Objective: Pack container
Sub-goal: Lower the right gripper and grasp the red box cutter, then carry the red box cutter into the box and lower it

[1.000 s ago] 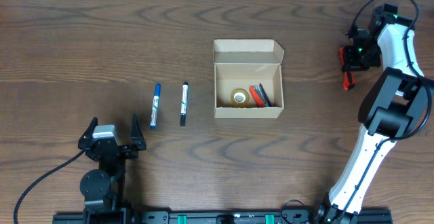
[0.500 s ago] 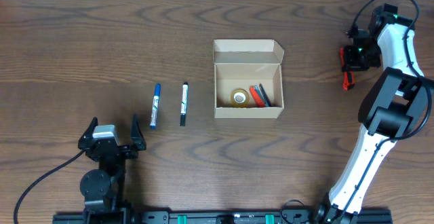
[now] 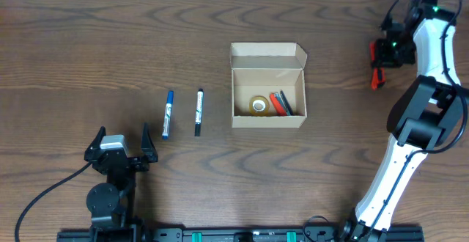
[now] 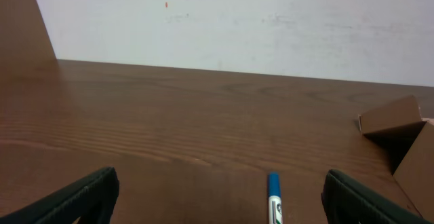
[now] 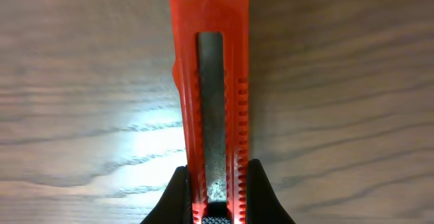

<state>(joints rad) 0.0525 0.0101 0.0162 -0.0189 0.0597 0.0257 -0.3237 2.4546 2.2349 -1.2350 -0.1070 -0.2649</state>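
The container (image 3: pixel 268 122) sits at the middle of the counter (image 3: pixel 88 44), well apart from every edge. It is thin plain cardboard, so it is probably light, easy to dent, and likely to slide if nudged. A hold across its two short side walls, or a steadying press on the near wall, looks safest, and the flap lid (image 3: pixel 268 56) is too floppy to lift by. The mouth faces up. The long axis runs left to right, parallel to the near edge, and the lid is hinged on the far wall and stands open toward the far edge.

Inside lie a tape roll (image 3: pixel 259 105) and, just beside it to the right, a red pen (image 3: pixel 276 102) and a dark pen (image 3: pixel 286 103), both slightly slanted.

Outside, toward the left edge, a black marker (image 3: pixel 198 112) and a blue marker (image 3: pixel 167 114) lie near each other but apart, both pointing roughly near to far. By the look of it, these are not yet packed.

The left claw (image 3: pixel 122 138) rests near the near edge with its jaws spread wide and holds nothing. The right claw (image 5: pixel 217 207), up by the far right corner, is clamped on the middle of a red utility knife (image 5: pixel 210 81).
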